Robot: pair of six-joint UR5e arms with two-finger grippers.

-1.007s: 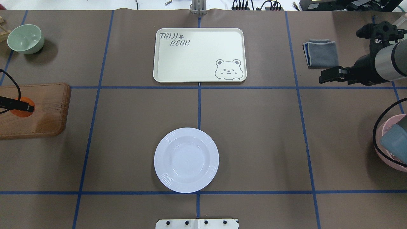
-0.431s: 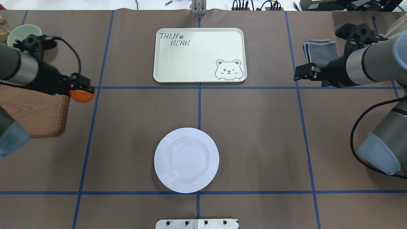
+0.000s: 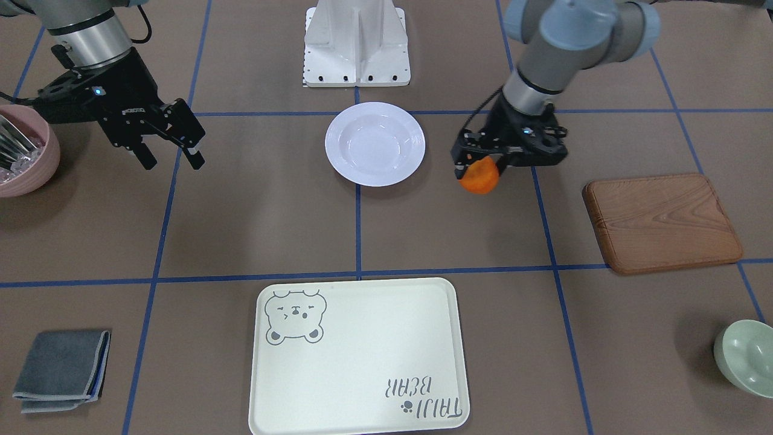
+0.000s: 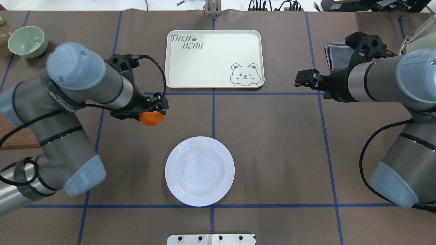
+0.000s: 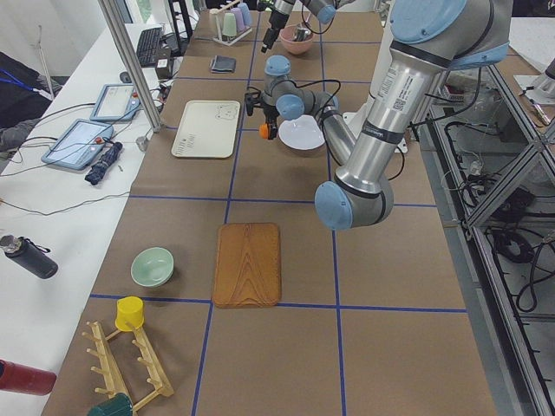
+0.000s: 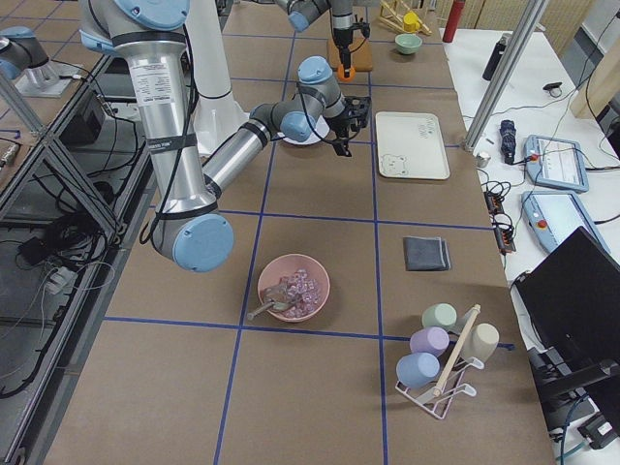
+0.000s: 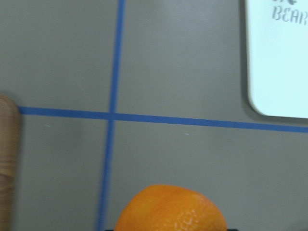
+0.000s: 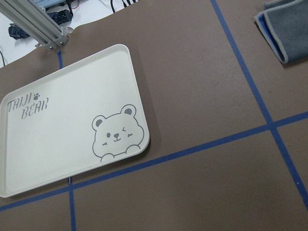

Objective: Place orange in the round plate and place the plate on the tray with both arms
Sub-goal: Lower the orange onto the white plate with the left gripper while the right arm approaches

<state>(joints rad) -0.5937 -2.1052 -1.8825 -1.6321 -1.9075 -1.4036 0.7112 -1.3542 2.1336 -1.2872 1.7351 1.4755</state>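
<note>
My left gripper (image 4: 155, 109) is shut on the orange (image 4: 151, 118), which hangs above the table a little to the left of and beyond the round plate (image 4: 200, 171). In the left wrist view the orange (image 7: 171, 209) fills the lower edge. The white plate (image 3: 375, 144) holds nothing. Beyond it, the cream tray (image 4: 213, 58) with the bear drawing lies bare. My right gripper (image 3: 172, 162) is open with nothing between its fingers, up in the air near the tray's right side, with the tray (image 8: 72, 120) in its wrist view.
A brown wooden board (image 3: 661, 220) lies on the left arm's side, a pale green bowl (image 4: 27, 41) beyond it. A folded grey cloth (image 3: 60, 362) and a pink bowl (image 3: 24, 157) with contents are on the right arm's side. The white robot base (image 3: 356, 42) stands on the near side of the plate.
The left gripper has carried the orange off the wooden board and rightward, toward the plate. The right arm has swung leftward toward the tray, its gripper still open.
</note>
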